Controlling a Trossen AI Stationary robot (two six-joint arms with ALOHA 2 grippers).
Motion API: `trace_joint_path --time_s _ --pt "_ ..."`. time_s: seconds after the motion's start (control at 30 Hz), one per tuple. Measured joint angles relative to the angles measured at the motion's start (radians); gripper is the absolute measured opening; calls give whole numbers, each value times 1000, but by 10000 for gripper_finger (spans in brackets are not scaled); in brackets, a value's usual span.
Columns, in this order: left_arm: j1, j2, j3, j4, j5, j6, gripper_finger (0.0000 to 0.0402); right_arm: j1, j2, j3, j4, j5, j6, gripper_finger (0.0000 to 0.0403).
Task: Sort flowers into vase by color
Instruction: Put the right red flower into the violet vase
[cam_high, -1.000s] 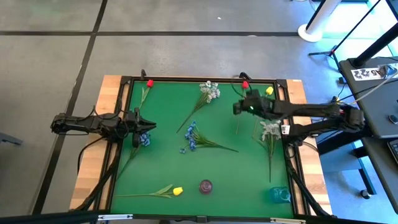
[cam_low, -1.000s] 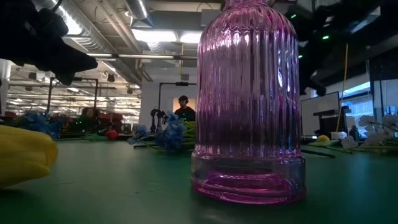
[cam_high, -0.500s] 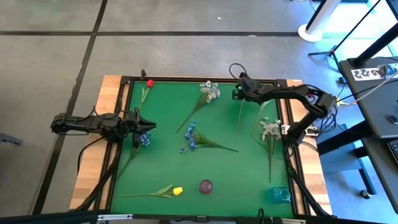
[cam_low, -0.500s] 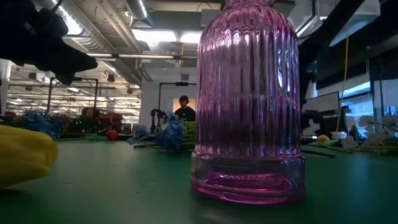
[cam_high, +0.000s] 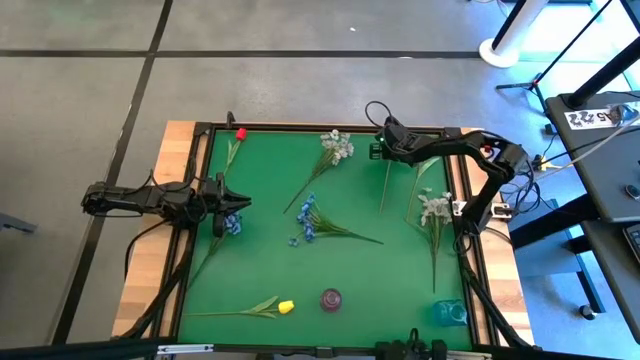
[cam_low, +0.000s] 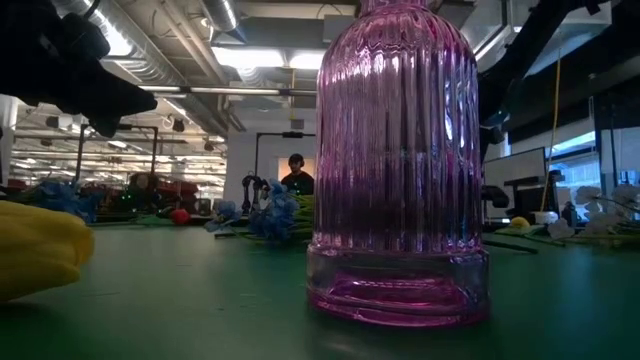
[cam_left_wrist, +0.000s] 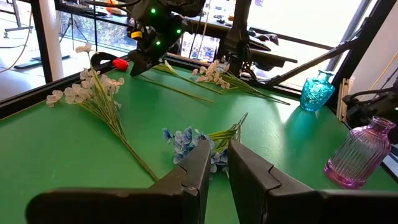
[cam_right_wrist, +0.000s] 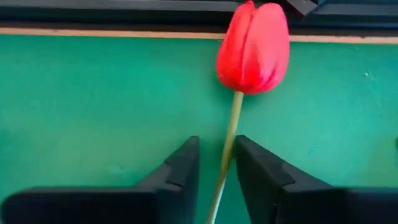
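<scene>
Right gripper (cam_right_wrist: 216, 146) down at the far edge of the green mat (cam_high: 260, 265), right of centre, astride a red tulip (cam_right_wrist: 253, 46). Fingers (cam_right_wrist: 177, 171) set narrowly apart with the stem in the gap. A sliver of green shows between the stem and one finger, so not clamped. Bud points to the far edge, just past the fingertips and close against the black frame. Long axis runs far to near, the stem (cam_high: 383, 192) lying flat on the mat toward the near side.

Left gripper (cam_left_wrist: 216, 149) waits raised at the mat's left edge, fingers almost pressed together with only a thin slit between, pinching nothing.

Counted from above:
- Two red tulips. The second red tulip (cam_high: 240, 133) lies in the far left corner, bud to the far edge and stem toward the near side.
- One yellow tulip (cam_high: 286, 306) by the near edge, bud pointing right and stem running left.
- Two blue sprays. One blue spray (cam_high: 232, 225) lies just beside the left gripper, stem slanting to the near left. The central blue spray (cam_high: 310, 220) has its stem trailing right.
- Two whitish sprays. The far whitish spray (cam_high: 338, 147) has its stem slanting near-left. The right whitish spray (cam_high: 434, 208) has its stem running straight toward the near edge.
- Two vases, both upright and holding no flowers: a pink ribbed vase (cam_high: 331, 298) at the near centre and a teal vase (cam_high: 451, 312) in the near right corner.
</scene>
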Motion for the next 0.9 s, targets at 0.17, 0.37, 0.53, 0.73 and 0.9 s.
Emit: trace_joint_path --time_s 0.17,0.37,0.53,0.73,0.9 --pt "0 0 0 0 0 0 53 18 -9 -1 -1 -4 -35 32" --pt "0 0 0 0 0 0 53 129 -143 -4 -2 5 -143 18" --pt "0 0 0 0 0 0 53 372 -300 -4 37 50 -212 8" --pt "0 0 0 0 0 0 53 772 -413 -9 358 129 -319 12" --pt "0 0 0 0 0 0 53 1053 -403 -9 789 171 -554 5"
